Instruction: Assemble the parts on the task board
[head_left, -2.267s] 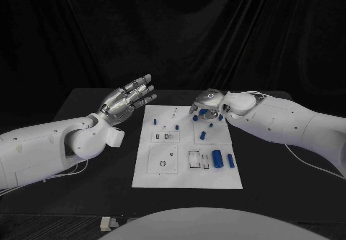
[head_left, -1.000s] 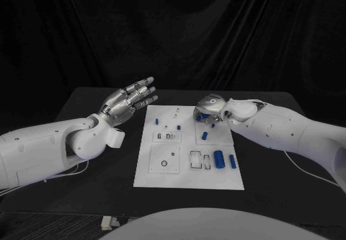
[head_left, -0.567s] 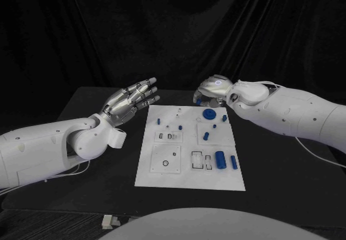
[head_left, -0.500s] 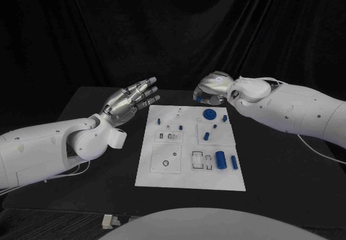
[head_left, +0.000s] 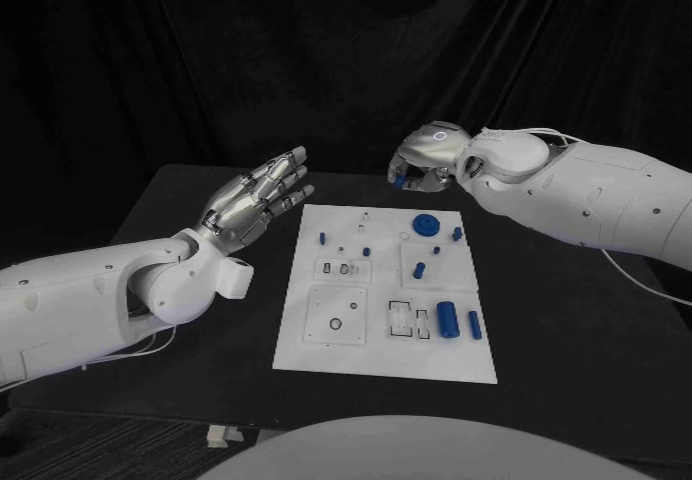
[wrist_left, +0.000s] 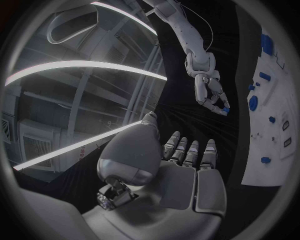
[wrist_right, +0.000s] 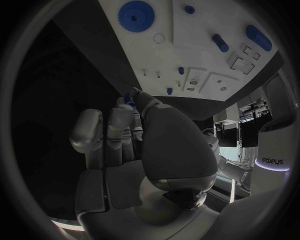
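Right hand (head_left: 427, 160) pinches small blue peg (head_left: 395, 183) above task board's (head_left: 387, 345) far edge, apparently carrying it for insertion; left hand (head_left: 257, 202) idle, fingers spread.

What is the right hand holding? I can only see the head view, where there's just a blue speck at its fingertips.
Observer: In the right wrist view, the right hand pinches a small blue part at its fingertips, above the dark table.
Operator: And the round blue thing on the board?
Observer: Up close it has teeth round its rim and a hole in the middle. It's a blue gear, lying flat on the task board.
Operator: Is anything tucked in the left hand's palm?
Observer: No. The left wrist view shows the left hand with a bare palm and its fingers straight.
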